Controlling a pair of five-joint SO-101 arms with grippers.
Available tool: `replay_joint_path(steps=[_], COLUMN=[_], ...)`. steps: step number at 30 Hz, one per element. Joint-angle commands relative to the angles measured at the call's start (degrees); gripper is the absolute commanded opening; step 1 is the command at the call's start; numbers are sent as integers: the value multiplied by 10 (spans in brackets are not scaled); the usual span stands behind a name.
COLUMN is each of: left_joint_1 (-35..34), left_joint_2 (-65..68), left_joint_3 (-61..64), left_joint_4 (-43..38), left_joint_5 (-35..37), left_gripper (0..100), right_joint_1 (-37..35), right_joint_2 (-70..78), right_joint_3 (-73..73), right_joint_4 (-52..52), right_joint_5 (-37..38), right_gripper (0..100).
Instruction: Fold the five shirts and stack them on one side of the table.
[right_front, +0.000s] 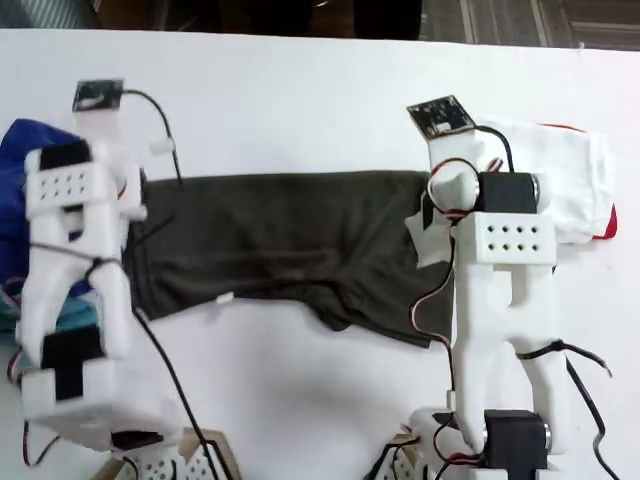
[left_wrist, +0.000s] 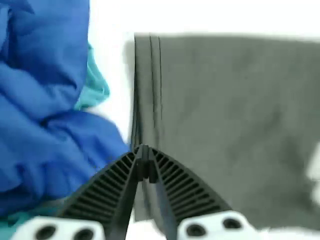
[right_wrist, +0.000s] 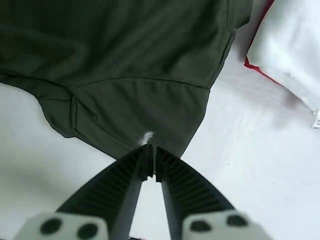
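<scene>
A dark olive shirt (right_front: 290, 245) lies spread across the middle of the table, creased along its near edge. My left gripper (left_wrist: 143, 156) is shut, its tips pinching the shirt's (left_wrist: 225, 115) hemmed left edge. My right gripper (right_wrist: 150, 152) is shut and empty above the near right edge of the shirt (right_wrist: 125, 75), where a small white tag shows at the tips. A heap of blue shirts (left_wrist: 45, 100) with a teal one (left_wrist: 95, 90) lies just left of the left gripper. A folded white shirt (right_front: 560, 175) lies on a red one (right_front: 608, 222) at the right.
The left arm (right_front: 75, 250) stands over the blue heap (right_front: 20, 160) at the table's left edge. The right arm (right_front: 505, 300) stands between the dark shirt and the white stack. Bare white table (right_front: 300, 90) lies behind and in front of the dark shirt.
</scene>
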Motion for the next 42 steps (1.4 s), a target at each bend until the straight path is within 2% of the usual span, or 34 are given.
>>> replay_joint_path(steps=[1, 6, 13, 22, 25, 28, 37, 42], left_joint_1=[5, -4, -18, -18, -18, -18, -8, 5], left_joint_2=[82, 226, 375, 487, 516, 540, 542, 542], left_joint_3=[-112, -241, -409, -575, -607, -634, -739, -838], left_joint_4=[3, 55, 99, 160, 171, 175, 230, 280], left_joint_5=[52, 47, 49, 50, 48, 47, 45, 5], left_gripper=[43, 187, 173, 172, 119, 17, 25, 27], right_joint_1=[-2, 0, -2, -1, 0, 0, -4, -4], right_joint_2=[-30, -30, -30, -30, -30, -30, -30, -30], right_joint_3=[-3, -2, -2, -2, -2, -2, -1, -1], right_joint_4=[-4, -2, -3, -2, -2, -2, -2, -2], right_joint_5=[0, 0, 0, 0, 0, 0, -4, -4], right_gripper=[19, 19, 19, 19, 19, 19, 19, 19])
